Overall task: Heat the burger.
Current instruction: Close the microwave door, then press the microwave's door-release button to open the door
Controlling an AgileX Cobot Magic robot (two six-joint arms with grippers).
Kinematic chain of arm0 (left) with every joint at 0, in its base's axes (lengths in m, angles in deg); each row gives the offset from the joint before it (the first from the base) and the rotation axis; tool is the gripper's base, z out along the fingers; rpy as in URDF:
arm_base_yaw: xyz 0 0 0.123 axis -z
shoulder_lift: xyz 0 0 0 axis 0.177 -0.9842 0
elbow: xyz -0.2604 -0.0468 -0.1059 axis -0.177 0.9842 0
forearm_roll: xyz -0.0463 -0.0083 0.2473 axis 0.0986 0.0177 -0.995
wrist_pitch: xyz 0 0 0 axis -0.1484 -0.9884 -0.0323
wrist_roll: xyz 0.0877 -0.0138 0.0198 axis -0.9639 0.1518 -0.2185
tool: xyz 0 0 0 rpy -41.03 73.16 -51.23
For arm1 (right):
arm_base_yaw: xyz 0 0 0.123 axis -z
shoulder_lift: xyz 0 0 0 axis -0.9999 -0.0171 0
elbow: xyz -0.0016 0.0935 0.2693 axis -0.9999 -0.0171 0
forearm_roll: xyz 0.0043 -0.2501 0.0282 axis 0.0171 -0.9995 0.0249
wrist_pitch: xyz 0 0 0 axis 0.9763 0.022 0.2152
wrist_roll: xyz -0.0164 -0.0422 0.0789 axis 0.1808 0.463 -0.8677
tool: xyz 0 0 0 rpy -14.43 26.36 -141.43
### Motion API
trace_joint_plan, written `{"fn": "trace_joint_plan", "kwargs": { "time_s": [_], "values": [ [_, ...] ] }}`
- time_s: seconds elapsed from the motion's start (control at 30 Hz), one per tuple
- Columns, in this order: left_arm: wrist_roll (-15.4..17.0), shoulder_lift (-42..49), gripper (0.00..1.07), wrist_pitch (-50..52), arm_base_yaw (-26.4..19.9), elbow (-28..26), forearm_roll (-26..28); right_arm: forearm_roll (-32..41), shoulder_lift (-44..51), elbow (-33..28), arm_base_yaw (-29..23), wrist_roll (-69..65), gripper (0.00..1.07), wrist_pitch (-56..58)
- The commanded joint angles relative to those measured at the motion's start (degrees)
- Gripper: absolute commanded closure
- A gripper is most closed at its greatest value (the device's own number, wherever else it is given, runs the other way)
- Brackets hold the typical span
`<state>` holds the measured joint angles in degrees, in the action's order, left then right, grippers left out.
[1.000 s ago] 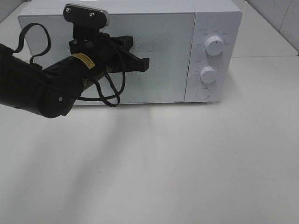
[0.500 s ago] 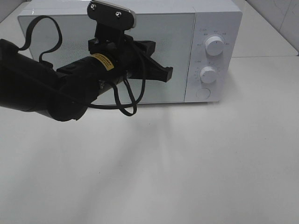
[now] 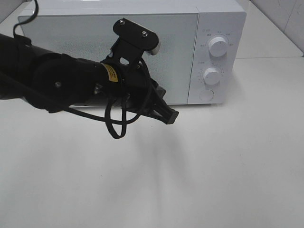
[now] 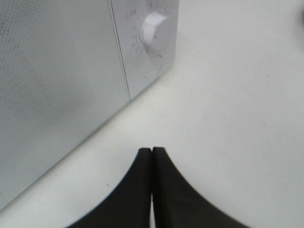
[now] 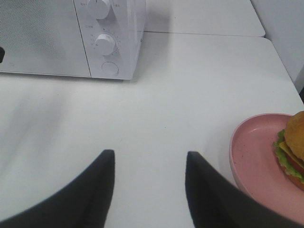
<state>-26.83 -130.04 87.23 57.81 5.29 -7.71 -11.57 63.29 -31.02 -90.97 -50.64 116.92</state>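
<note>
Meanwhile left pincer closed, empty; right pincer spread.

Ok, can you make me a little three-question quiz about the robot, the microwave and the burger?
1. True or false: the microwave door is shut.
2. Where does the burger sit? A) inside the microwave B) on the pink plate C) in the left tool
3. Fill in: the left tool has its tips pressed ____, while the right tool is open and holds nothing.

Key: 1 true. 2 B. 3 together.
</note>
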Motion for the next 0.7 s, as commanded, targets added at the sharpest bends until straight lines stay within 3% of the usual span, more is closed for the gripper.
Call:
{"fn": "trace_joint_plan", "kwargs": {
  "time_s": [0.03, 0.17, 0.27, 0.53, 0.63, 0.7],
  "values": [
    [4.3, 3.7, 1.07, -8.9, 0.2, -0.3, -2.9, 0.1, 1.5, -0.1, 0.1, 0.3, 0.59, -0.5],
    [7.9, 6.8, 1.07, -16.8, 0.2, -0.3, -6.2, 0.1, 1.5, -0.1, 0.1, 0.3, 0.59, -0.5],
    [10.0, 12.0, 1.07, -29.9, 0.2, -0.3, -11.1, 0.1, 1.5, -0.1, 0.1, 0.3, 0.59, -0.5],
    [10.8, 20.2, 1.07, -44.6, 0.2, -0.3, -11.1, 0.1, 1.5, -0.1, 0.1, 0.3, 0.59, -0.5],
    [12.4, 23.8, 1.07, -47.3, 0.2, -0.3, -11.1, 0.1, 1.5, -0.1, 0.1, 0.3, 0.59, -0.5],
    [16.0, 27.9, 1.07, -50.8, 0.2, -0.3, -11.1, 0.1, 1.5, -0.1, 0.1, 0.3, 0.59, -0.5]
  ]
}}
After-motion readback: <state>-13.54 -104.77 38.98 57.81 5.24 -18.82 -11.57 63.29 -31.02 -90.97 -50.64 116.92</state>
